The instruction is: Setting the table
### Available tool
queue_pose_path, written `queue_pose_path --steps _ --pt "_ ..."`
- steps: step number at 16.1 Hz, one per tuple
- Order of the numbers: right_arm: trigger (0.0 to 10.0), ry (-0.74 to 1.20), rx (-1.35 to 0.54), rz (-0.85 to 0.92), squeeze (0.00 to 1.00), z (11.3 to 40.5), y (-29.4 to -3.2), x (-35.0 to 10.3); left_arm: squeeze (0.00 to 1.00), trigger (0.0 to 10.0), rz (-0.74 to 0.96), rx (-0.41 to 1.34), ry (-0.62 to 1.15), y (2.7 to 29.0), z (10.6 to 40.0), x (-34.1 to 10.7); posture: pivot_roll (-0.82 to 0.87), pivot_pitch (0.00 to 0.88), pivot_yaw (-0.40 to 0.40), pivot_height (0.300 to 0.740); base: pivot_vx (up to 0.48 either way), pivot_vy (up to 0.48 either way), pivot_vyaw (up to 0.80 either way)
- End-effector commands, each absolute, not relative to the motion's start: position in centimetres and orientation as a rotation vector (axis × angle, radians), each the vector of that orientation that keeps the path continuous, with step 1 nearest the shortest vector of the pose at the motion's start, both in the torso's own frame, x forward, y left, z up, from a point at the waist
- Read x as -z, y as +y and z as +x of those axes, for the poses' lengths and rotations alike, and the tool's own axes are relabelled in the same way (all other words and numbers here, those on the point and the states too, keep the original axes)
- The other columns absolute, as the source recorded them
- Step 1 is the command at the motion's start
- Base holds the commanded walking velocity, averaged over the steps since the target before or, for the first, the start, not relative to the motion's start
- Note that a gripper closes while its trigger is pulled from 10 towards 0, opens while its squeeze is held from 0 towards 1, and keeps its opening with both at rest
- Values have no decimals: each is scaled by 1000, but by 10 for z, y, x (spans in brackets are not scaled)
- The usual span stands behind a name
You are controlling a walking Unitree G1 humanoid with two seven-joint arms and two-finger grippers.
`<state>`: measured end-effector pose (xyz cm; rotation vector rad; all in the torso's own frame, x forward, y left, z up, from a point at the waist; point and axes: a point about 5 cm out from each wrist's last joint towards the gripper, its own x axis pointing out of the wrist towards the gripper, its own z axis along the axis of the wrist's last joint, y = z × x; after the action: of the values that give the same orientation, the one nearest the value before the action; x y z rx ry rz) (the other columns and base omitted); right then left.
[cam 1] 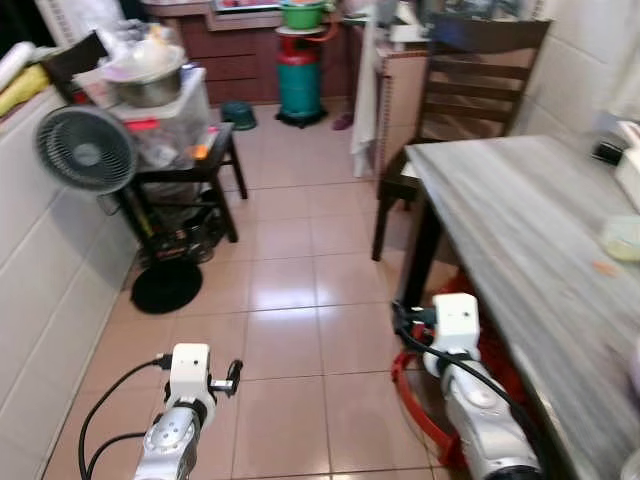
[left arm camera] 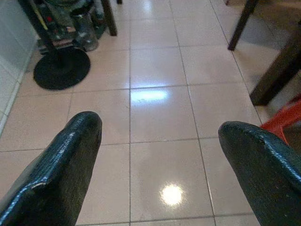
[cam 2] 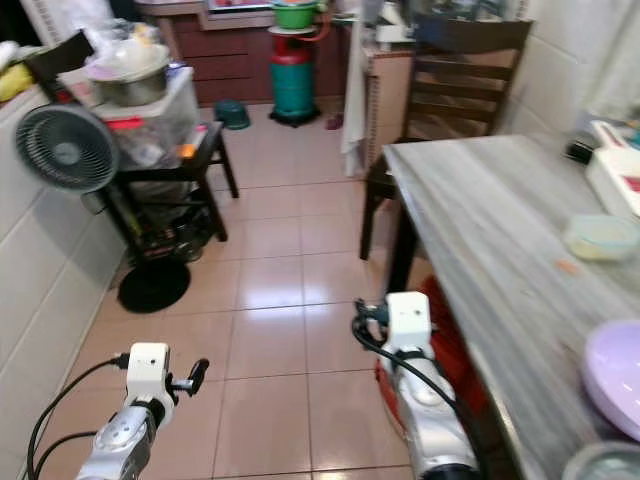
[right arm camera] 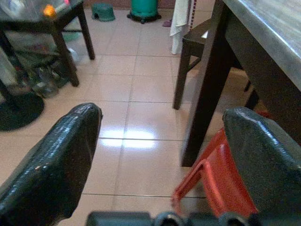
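A long grey wood-grain table [cam 1: 520,250] runs along my right side. On it lie a lilac plate [cam 2: 615,375], a small pale lidded container [cam 2: 600,237] and a white box [cam 2: 620,175] near the wall. My left gripper [left arm camera: 160,141] hangs open over bare floor tiles with nothing between its fingers. My right gripper [right arm camera: 162,136] is also open and empty, at table-top height beside the table's edge. Both silver arms reach in from the bottom of the eye views, the right arm [cam 1: 470,400] close to the table edge.
A dark wooden chair [cam 1: 470,90] stands at the table's far end. A red plastic stool [right arm camera: 216,183] sits under the table. On the left are a standing fan [cam 1: 85,150] and a black side table holding a pot [cam 1: 150,85]. A green gas cylinder [cam 1: 300,80] stands at the back.
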<state>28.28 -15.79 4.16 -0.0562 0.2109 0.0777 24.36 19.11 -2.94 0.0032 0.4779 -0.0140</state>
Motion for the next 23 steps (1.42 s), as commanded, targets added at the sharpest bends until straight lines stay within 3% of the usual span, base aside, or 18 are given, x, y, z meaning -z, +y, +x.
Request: queue_pose_path --steps 1,12,19,23 --pt "10000 189 -79 -59 0 286 -154 -44 0 10000 16 -7 497 202 239 32 -36 0 40 740 0 326 0" --pt "10000 170 -84 -53 0 283 -153 -41 0 10000 44 -4 512 207 238 35 -50 0 54 740 0 360 0" --pt "10000 165 -78 -42 0 285 -153 -41 0 10000 50 -6 517 208 237 35 -50 0 56 740 0 367 764" --pt "10000 169 -60 -37 0 285 -155 -39 0 10000 56 -5 525 209 235 37 -50 0 60 740 0 366 100"
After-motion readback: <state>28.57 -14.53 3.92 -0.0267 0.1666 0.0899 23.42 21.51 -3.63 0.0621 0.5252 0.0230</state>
